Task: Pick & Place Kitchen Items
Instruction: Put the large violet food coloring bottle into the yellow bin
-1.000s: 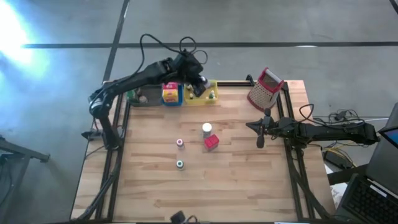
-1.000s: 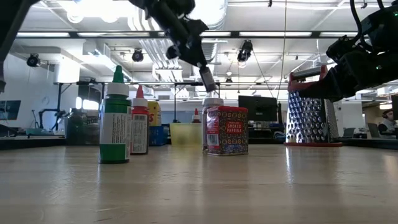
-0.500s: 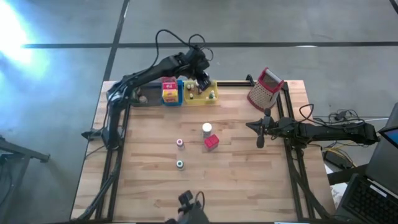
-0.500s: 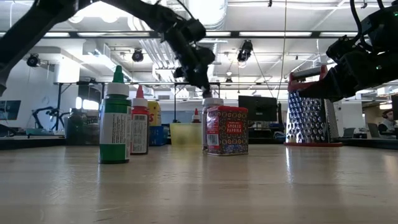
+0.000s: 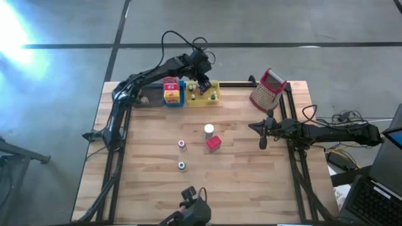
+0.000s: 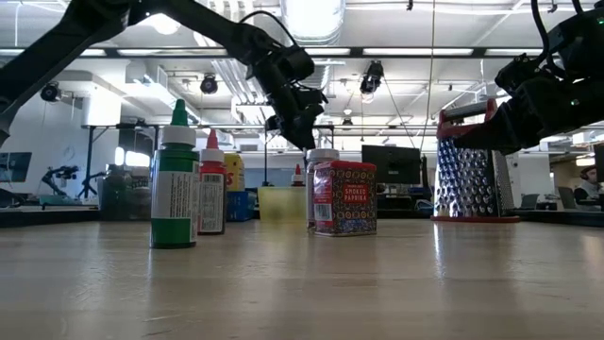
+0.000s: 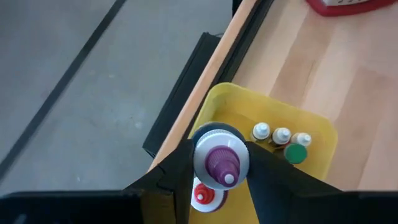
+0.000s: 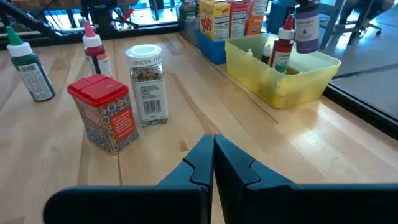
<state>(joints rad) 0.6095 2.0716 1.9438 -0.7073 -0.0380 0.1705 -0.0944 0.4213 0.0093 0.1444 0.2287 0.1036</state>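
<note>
**A:** Kitchen items, operator: you have most of them put away, going by how things lie. Your left gripper (image 7: pixel 219 180) is clamped on a purple-capped bottle (image 7: pixel 222 163), carried cap-forward between its fingers, directly over the yellow tray (image 7: pixel 320 127). Below the jaws, that tray already holds three white-tipped little bottles, a green-capped bottle (image 7: pixel 296 154) and a red-capped bottle (image 7: pixel 202 196).

**B:** And what have you got left on the table?

**A:** Four things, all well apart from those jaws, out on the open wood: the spice jar (image 5: pixel 209 130) with the red paprika tin (image 5: pixel 213 144) just beside it, a pink-capped bottle (image 5: pixel 181 144) and a green-capped dropper bottle (image 5: pixel 181 166). The blue tray (image 5: pixel 173 100) next to the yellow one holds small yellow and red boxes.

**B:** Your right arm?

**A:** Your right gripper (image 8: pixel 213 163) waits at the table's right edge, fingers pressed together on nothing. The paprika tin and spice jar stand ahead of its closed tips, near but not touching. The grater (image 5: pixel 267 90) stands off to one side of it.

**B:** So where does that put you?

**A:** My judgement: one release away from one more bottle in the yellow tray, then four more picks.
</note>
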